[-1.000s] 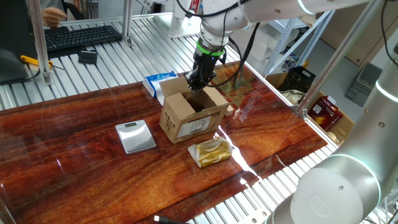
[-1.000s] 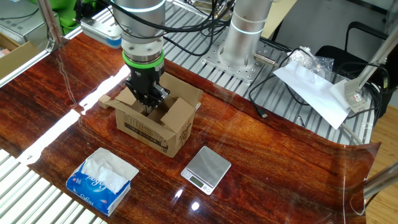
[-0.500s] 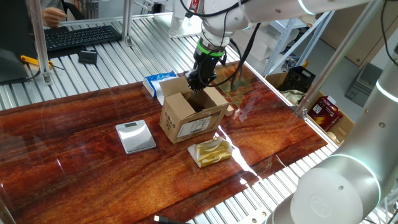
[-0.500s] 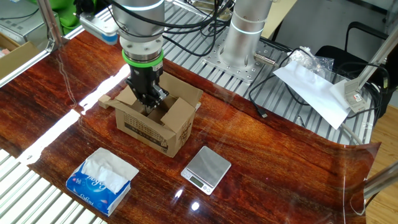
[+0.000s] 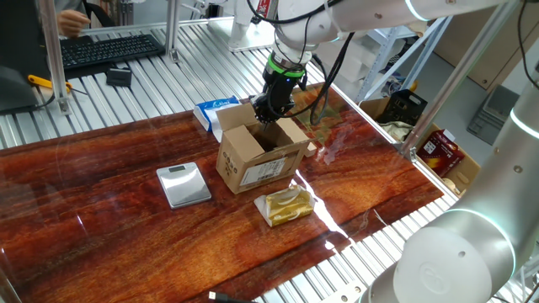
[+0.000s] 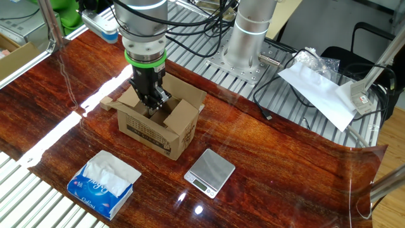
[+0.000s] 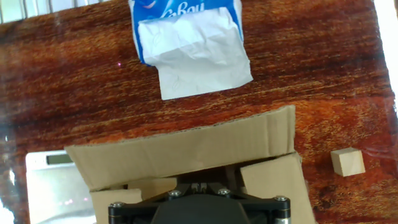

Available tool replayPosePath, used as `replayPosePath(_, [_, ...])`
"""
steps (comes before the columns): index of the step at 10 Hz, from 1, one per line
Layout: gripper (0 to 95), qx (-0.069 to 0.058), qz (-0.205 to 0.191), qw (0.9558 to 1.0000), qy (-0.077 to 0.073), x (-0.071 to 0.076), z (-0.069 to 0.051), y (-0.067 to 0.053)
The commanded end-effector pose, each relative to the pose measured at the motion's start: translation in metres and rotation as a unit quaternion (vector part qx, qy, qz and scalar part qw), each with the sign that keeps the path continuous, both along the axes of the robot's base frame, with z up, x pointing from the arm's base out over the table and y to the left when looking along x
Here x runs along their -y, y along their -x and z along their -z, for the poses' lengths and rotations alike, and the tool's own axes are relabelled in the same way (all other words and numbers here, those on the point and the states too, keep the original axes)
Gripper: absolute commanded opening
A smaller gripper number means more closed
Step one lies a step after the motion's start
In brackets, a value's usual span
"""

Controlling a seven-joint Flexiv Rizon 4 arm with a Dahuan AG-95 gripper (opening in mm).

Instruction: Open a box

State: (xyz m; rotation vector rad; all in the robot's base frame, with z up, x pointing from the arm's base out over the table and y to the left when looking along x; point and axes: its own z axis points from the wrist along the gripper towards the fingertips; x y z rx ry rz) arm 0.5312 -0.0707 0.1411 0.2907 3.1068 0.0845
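The box is a small brown cardboard carton standing mid-table, its top flaps spread outward and a white printed label on its front side. In the other fixed view the box shows an open top with the gripper reaching down into it. From the first fixed view the gripper is at the box's far rim. In the hand view the gripper has its fingertips pressed close together, shut, just below a wide flap of the box. Whether cardboard lies between them is hidden.
A blue-and-white tissue packet lies just behind the box. A small silver scale sits to the box's left and a gold foil pack in front of it. A little wooden block rests beside the box. The arm's base stands at the table's front right.
The gripper has turned slightly at the box's opening. The box and its flaps look the same.
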Motion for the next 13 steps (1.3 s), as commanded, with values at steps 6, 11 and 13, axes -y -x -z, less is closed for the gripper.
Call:
replayPosePath(6, [0.0, 0.013, -0.009, 0.9999, 0.002, 0.007, 0.006, 0.017])
replayPosePath(11, [0.0, 0.023, -0.028, 0.9992, 0.016, 0.019, 0.013, 0.036])
replayPosePath(13, [0.0, 0.031, -0.037, 0.9985, 0.025, 0.027, 0.018, 0.032])
